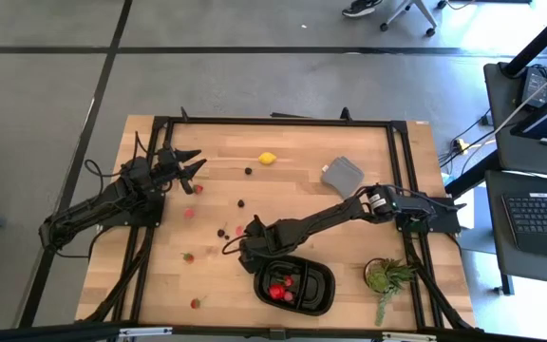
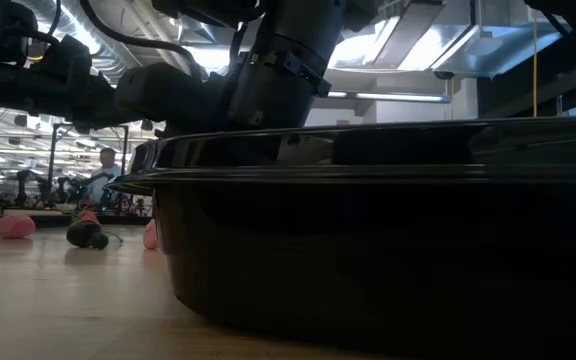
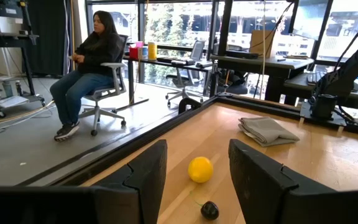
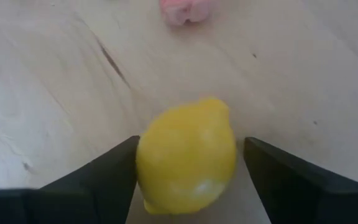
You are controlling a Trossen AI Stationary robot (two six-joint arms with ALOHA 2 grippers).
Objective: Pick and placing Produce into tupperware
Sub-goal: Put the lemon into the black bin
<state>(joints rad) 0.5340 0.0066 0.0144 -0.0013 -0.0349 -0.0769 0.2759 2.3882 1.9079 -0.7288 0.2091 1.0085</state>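
Observation:
A yellow lemon (image 4: 185,155) lies on the wooden table between the fingers of my right gripper (image 4: 191,142), which is open and reaches down at a slant just left of the black tupperware (image 1: 323,285). In the high view the gripper (image 1: 252,244) hides this lemon. Red pieces (image 1: 279,286) lie inside the tupperware. A second lemon (image 1: 268,158) rests on the table near the far edge. My left gripper (image 1: 190,163) waits open at the far left, pointing level at that lemon (image 3: 200,169). My right gripper stands astride the lemon from above at a slant. One finger (image 4: 120,168) sits right against the lemon's side (image 4: 144,163) with no gap showing. The other finger (image 4: 272,174) stays a gap away from it. The lemon rests on the table.
Red strawberry bits (image 1: 189,213) and dark berries (image 1: 241,202) are scattered over the table's left half. A grey folded cloth (image 1: 341,172) lies at the far right and a green plant (image 1: 386,277) at the near right. A person (image 3: 92,68) sits beyond the table's edge.

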